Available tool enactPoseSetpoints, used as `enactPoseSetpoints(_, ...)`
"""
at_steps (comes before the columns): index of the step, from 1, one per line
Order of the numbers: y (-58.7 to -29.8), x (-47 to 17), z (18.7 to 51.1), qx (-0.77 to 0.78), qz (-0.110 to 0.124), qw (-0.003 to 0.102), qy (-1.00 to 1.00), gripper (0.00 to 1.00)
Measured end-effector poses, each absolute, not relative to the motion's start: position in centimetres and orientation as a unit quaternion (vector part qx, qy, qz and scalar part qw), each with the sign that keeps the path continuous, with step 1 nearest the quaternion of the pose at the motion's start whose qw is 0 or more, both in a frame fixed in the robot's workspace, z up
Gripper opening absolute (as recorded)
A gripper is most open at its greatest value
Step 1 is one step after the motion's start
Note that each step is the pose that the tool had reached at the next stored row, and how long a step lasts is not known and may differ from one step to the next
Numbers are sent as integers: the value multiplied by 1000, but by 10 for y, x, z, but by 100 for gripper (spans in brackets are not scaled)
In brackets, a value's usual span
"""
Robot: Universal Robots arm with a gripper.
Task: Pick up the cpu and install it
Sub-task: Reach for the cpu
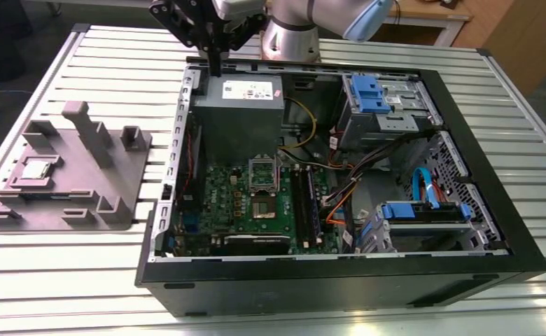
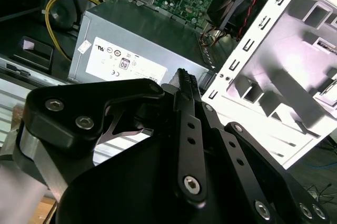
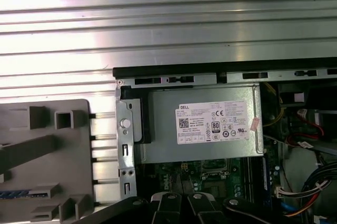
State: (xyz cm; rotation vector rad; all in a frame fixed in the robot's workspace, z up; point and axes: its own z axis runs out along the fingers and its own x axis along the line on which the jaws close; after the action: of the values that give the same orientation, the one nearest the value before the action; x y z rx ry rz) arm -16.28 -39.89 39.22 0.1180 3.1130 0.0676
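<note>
1. Hovering empty, the claw (image 1: pixel 215 68) is pressed together above the rear edge of the computer case (image 1: pixel 348 288), beside the power supply (image 1: pixel 239 105).
2. The cpu (image 1: pixel 36 170) lies flat in the fixture (image 1: pixel 125 175) on the tabletop (image 1: pixel 124 63), well apart, at the exterior view's left.
3. A clean pick likely needs the claw spread early and square to the chip's edges.

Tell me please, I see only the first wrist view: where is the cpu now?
Observer: In the exterior view, the cpu lies on the grey fixture, at the exterior view's left of the case.
Operator: And where is the gripper?
Observer: The gripper hangs over the case's edge next to the power supply, apart from the cpu.
Operator: Does it hold something?
Observer: No; in the second wrist view the fingers are shut on nothing.
</note>
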Motion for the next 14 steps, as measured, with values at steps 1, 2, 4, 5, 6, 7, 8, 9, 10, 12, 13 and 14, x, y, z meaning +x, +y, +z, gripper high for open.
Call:
enactPoseSetpoints(1, -399, -163, 392, 38, 22, 13, 999, 10)
enactPoseSetpoints(2, -399, -164, 392, 38, 22, 13, 999, 10)
enactPoseSetpoints(4, -399, -164, 392, 38, 22, 13, 999, 10)
enactPoseSetpoints(5, -399, -165, 392, 38, 22, 13, 999, 10)
enactPoseSetpoints(6, -399, -165, 392, 38, 22, 13, 999, 10)
enactPoseSetpoints(7, -399, -166, 392, 38, 22, 13, 999, 10)
enactPoseSetpoints(8, -399, -166, 392, 38, 22, 13, 999, 10)
enactPoseSetpoints(9, -399, -166, 392, 38, 22, 13, 999, 10)
enactPoseSetpoints(10, -399, -167, 392, 38, 22, 13, 999, 10)
enactPoseSetpoints(12, -399, -168, 392, 38, 22, 13, 999, 10)
enactPoseSetpoints(13, -399, -168, 392, 38, 22, 13, 999, 10)
enactPoseSetpoints(14, -399, -169, 392, 38, 22, 13, 999, 10)
